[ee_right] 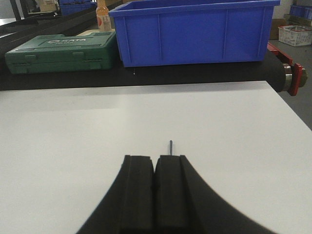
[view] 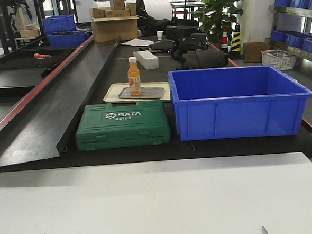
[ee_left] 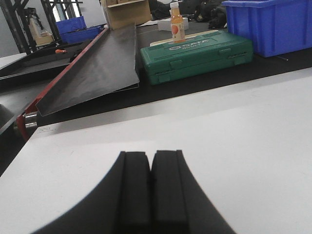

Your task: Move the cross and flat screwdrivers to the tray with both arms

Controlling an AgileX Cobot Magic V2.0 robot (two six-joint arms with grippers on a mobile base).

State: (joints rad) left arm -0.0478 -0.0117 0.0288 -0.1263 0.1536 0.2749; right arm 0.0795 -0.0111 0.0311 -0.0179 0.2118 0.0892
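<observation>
Ahead, table [view: 161, 201] edge, toolcase [view: 122, 127], then tray [view: 153, 93].

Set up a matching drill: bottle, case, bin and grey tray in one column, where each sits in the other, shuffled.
Things:
1. bottle
2. case
3. bin
4. grey tray

Places:
a. under the bottle
b. rightmost of the four
c. upright on the grey tray
d. left of the bin, at the front edge

Pairs: 1c, 2d, 3b, 4a
</observation>
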